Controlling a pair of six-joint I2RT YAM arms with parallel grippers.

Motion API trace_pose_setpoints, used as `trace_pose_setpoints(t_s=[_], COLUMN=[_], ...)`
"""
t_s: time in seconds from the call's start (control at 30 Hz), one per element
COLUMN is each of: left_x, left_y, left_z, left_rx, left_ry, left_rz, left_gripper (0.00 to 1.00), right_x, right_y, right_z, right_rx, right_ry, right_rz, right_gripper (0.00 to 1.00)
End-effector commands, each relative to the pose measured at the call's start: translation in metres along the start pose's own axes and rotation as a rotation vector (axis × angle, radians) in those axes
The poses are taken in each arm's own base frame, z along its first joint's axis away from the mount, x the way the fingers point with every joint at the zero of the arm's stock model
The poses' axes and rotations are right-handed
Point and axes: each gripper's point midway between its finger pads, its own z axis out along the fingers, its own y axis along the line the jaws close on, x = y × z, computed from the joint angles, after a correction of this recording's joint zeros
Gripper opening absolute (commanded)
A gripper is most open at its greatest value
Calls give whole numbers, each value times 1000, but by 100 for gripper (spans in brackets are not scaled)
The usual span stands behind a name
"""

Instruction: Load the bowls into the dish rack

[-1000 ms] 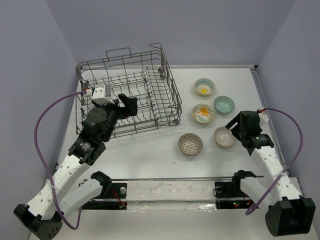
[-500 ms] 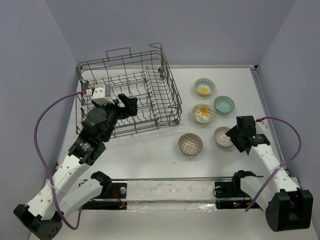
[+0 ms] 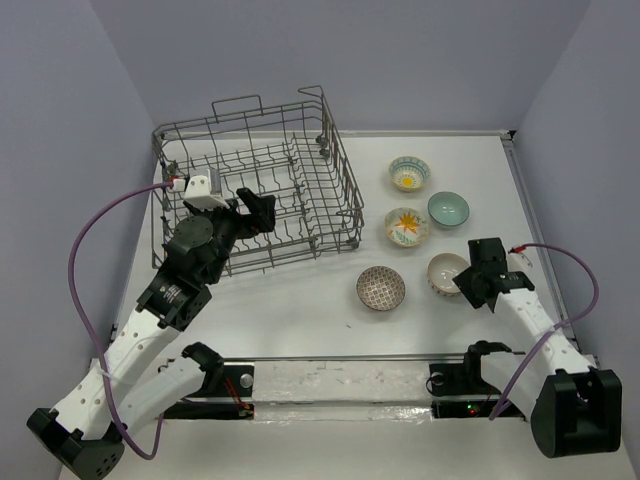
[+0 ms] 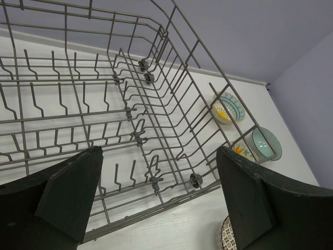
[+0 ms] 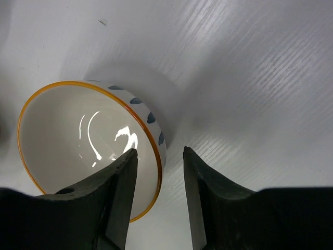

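The right gripper [image 5: 158, 153], spread, straddled the four-o'clock rim of the cream bowl [image 3: 445, 272], one finger inside, one outside. The dish rack [image 3: 342, 190] lay at ten o'clock, nearer the spread left gripper [image 4: 161, 192].

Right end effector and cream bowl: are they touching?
Cannot tell. The right wrist view shows the open right end effector straddling the rim of the cream bowl, gaps either side, but the inner fingertip's height inside is unclear.
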Motion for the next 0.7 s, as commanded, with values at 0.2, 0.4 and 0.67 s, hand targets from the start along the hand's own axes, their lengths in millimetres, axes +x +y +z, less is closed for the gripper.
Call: trace_pose_setpoints(t_s=[0.2,0.4,0.67], left_x=[-24,-27,-27], left_y=[-8,-7,-8], left_z=[-1,-1,1], left_rx=[17,7,-4], left_ry=[-68,-73,-52], left_rz=[-16,-15,-1], left_gripper=[99,99,99], right_x=[-3,-10,-37], right_y=[9,17,46], right_z=[11,7,-33], right_rx=[-11,-39,-189], right_ry=[-28,-45,-96], right_rz=[18,4,-3], right_gripper=[18,1,1])
